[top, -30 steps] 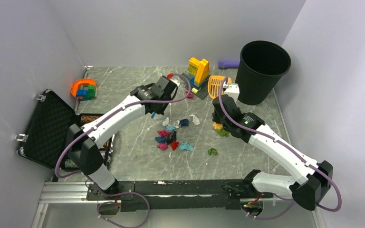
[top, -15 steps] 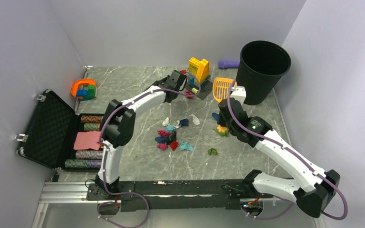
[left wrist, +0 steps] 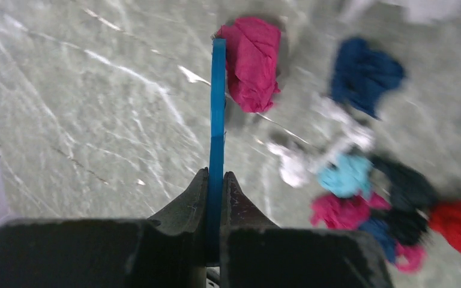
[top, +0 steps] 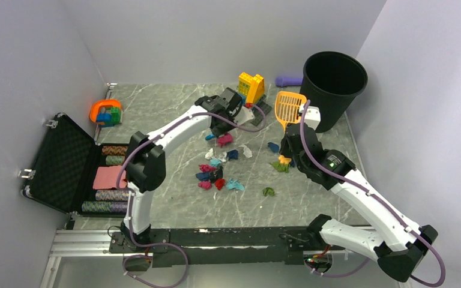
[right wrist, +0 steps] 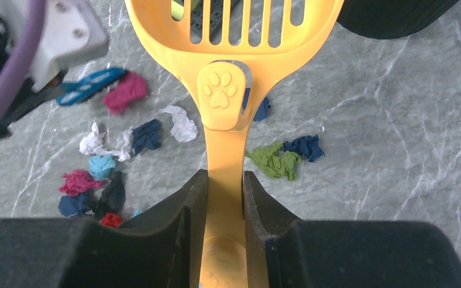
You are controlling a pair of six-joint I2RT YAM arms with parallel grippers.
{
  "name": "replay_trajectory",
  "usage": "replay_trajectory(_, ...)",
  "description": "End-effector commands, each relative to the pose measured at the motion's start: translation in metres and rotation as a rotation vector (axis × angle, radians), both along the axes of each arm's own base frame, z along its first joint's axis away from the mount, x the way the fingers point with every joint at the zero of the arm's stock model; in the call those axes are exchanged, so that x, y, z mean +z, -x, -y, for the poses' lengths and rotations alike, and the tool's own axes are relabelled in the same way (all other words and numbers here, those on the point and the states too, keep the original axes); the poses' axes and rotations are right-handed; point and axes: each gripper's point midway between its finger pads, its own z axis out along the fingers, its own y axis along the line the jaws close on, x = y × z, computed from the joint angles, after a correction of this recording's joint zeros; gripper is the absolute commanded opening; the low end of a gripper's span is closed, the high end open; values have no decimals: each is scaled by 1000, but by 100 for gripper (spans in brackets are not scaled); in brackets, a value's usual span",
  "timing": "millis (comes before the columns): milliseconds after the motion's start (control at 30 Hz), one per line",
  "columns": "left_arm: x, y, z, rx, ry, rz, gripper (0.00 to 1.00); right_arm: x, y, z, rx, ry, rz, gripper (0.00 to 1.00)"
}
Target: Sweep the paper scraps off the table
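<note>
Paper scraps (top: 216, 171): most lie in a loose clump in the middle of the table (top: 156, 108), with a few strays to its right. One magenta wad (left wrist: 252, 63) sits apart on the far side, right against the blue brush (left wrist: 217, 120).

Left gripper (left wrist: 216, 180): clenched on that brush, seen edge-on. Right gripper (right wrist: 225, 180): clamped round the handle of the yellow scoop (right wrist: 228, 36), whose head points toward the black bin (top: 334, 84).

Step, as I read it: herd the magenta wad into the clump.
- Keep the brush low and square behind the wad.
- Draw slowly so it can't slip round the edge.
- Set the scoop down beside the pile before the last push.

Views:
- **Left wrist:** shows brush-to-wad contact, which the arm crowds from above. It is blurred, so whether the brush meets the marble I cannot tell.
- **Right wrist:** shows the green and dark blue strays (right wrist: 273, 162) lying beyond the fingers.
- **Top:** only this view shows the whole bin.
</note>
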Motion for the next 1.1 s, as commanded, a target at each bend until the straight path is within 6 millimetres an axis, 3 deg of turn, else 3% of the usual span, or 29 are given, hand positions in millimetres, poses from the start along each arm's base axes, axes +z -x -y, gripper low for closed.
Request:
replay_trajectory(0,56,56,10,-119,113,-65,0,28,-5,6,-20,-14,68,0)
replay_trajectory(100,84,41,6,-101,118,97,0,28,-6,6,-20,-10,70,0)
replay_trajectory(200,100,9,2,-56,93,292,0,28,-8,4,-11,-6,68,0)
replay_trajectory(567,39,-55,36,-236,-75,453,0,38,-8,12,-29,-11,85,0)
replay_trajectory(800,37,-87,47,-215,-120,588,0,33,-7,17,-25,-13,82,0)
replay_trajectory(1067,27,-89,66,-252,-128,624,0,29,-12,13,-12,-9,66,0)
